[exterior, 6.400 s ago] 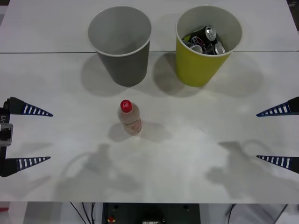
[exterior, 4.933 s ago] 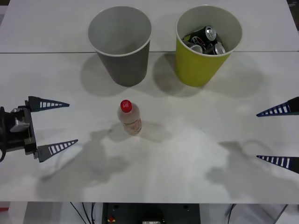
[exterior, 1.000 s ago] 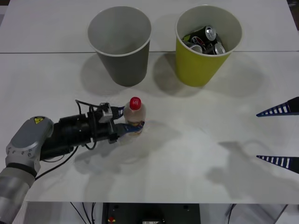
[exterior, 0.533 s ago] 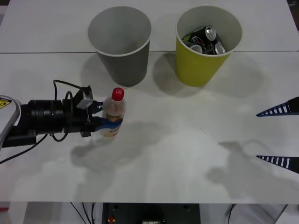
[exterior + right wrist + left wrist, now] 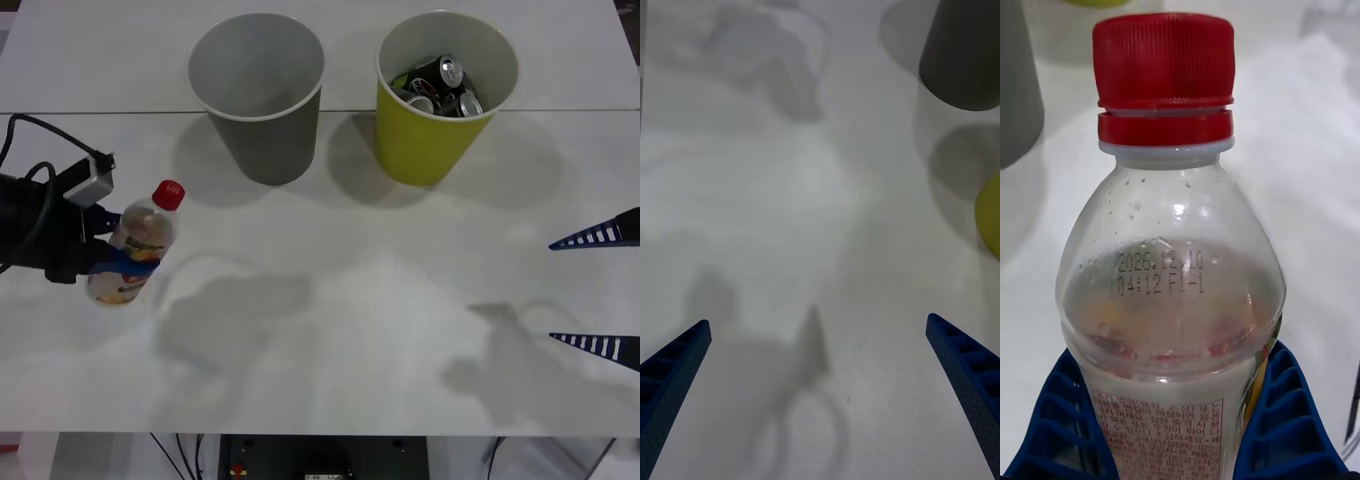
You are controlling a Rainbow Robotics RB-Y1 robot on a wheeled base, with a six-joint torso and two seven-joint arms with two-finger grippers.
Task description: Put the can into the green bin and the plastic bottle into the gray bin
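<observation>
Left tool [image 5: 105, 255] clamps the plastic bottle [image 5: 134, 243] low on its label, tilted, clear of the bench [image 5: 350, 300]; gray bin [image 5: 258, 95] ahead to its right; risk: smooth wall slips or rim clipped on approach; right tool [image 5: 600, 292] idle, spread wide.
</observation>
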